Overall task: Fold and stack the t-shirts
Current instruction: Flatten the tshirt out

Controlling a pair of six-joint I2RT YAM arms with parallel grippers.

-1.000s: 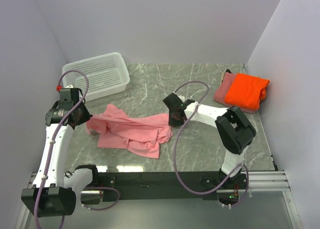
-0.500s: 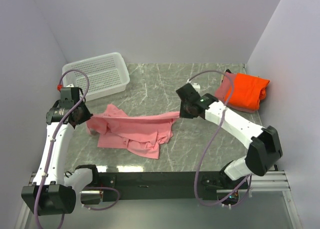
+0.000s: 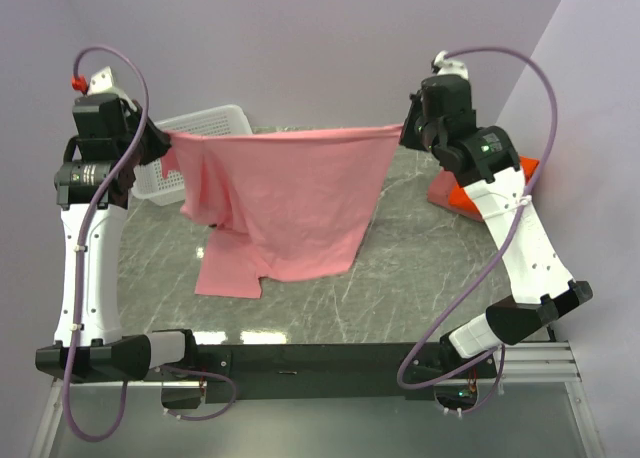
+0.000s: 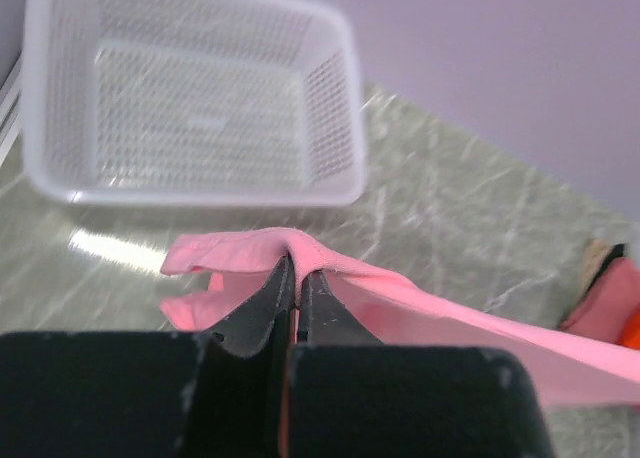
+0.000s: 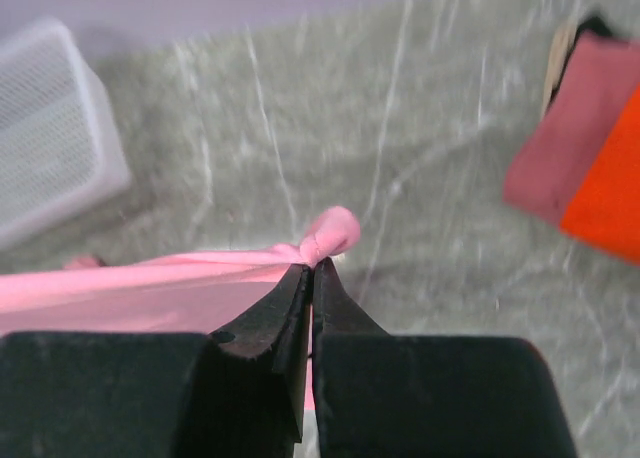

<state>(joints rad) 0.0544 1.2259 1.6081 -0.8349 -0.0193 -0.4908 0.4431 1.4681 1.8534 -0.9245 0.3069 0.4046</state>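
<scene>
The light pink t-shirt (image 3: pixel 285 203) hangs stretched in the air between both grippers, its lower part resting on the table. My left gripper (image 3: pixel 160 143) is shut on its left upper corner; in the left wrist view (image 4: pixel 296 263) the cloth (image 4: pixel 430 313) bunches over the shut jaws. My right gripper (image 3: pixel 408 133) is shut on the right upper corner; in the right wrist view (image 5: pixel 312 268) a knot of pink cloth (image 5: pixel 330 231) sits at the tips. The folded bright orange t-shirt (image 3: pixel 470 195) lies on the dusty rose t-shirt (image 3: pixel 440 191) at the right, partly hidden by my right arm.
A white perforated basket (image 3: pixel 215 123) stands at the back left, behind the hanging shirt; it also shows in the left wrist view (image 4: pixel 190 108). The marble table (image 3: pixel 420 268) ends at purple walls on three sides.
Both grippers have risen high and moved apart, lifting the pink shirt from a crumpled heap on the table into a spread, hanging sheet.
</scene>
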